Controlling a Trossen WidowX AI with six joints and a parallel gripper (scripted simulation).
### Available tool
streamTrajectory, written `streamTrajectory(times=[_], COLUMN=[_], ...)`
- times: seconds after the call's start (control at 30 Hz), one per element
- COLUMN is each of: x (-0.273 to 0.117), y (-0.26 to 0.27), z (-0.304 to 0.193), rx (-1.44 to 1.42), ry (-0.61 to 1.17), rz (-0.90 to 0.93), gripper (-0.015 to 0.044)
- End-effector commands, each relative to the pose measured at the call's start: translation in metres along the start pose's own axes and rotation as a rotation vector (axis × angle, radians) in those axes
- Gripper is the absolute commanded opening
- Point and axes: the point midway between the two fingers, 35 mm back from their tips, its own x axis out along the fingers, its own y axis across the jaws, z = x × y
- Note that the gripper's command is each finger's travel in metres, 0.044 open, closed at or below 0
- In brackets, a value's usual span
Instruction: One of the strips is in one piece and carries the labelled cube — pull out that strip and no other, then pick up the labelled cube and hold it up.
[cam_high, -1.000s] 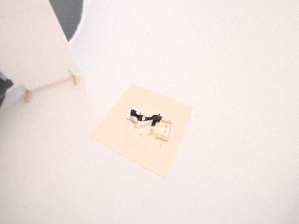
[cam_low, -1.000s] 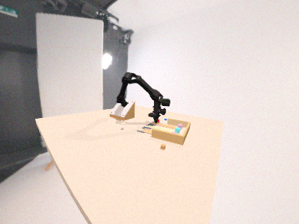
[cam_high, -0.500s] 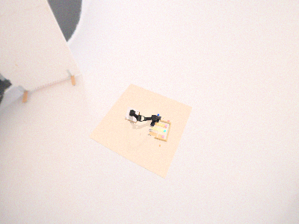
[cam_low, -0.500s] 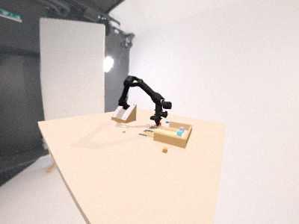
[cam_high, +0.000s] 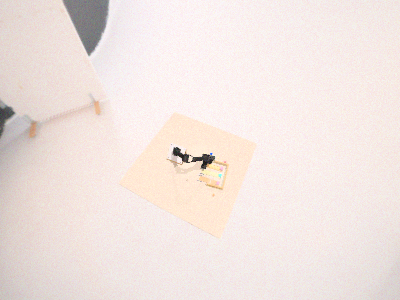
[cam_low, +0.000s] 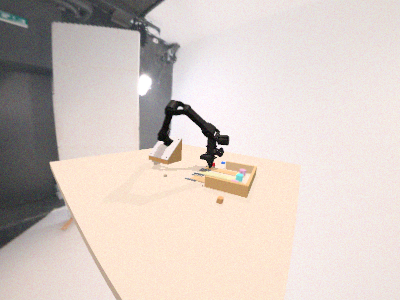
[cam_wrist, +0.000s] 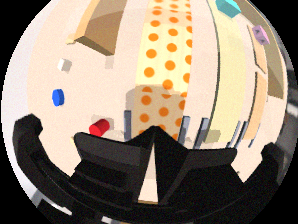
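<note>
My gripper (cam_wrist: 154, 129) (cam_low: 210, 165) is shut with nothing between the fingers, low over the near end of the orange-dotted strip (cam_wrist: 162, 60). Grey plates (cam_wrist: 128, 125) flank that end. A fainter band crosses the strip near the top of the wrist view; I cannot tell whether it is a break. A plain yellow strip (cam_wrist: 231, 75) lies to its right. The far-right tan strip is in two pieces, a near piece (cam_wrist: 257, 105) and a far piece (cam_wrist: 257, 50). A teal cube (cam_wrist: 228, 7) (cam_low: 240, 177) and a purple cube (cam_wrist: 260, 34) with dark marks sit farther in. Another pink cube (cam_low: 242, 171) stands behind the teal one.
A wooden tray (cam_low: 225, 187) (cam_wrist: 95, 44) walls in the strips' far parts. Left of the strips lie a red cylinder (cam_wrist: 99, 127), a blue piece (cam_wrist: 58, 97) and a white cube (cam_wrist: 64, 65). An orange-brown block (cam_low: 220, 200) lies outside the tray's near side.
</note>
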Motion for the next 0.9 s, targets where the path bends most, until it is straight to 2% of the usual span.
streamTrajectory(times=[0.0,0.87], x=[0.002,0.004], y=[-0.001,0.000], z=[0.000,-0.026], rx=[0.000,-0.001], ry=[0.001,0.002], rz=[-0.005,-0.005], gripper=[0.0000,0.0000])
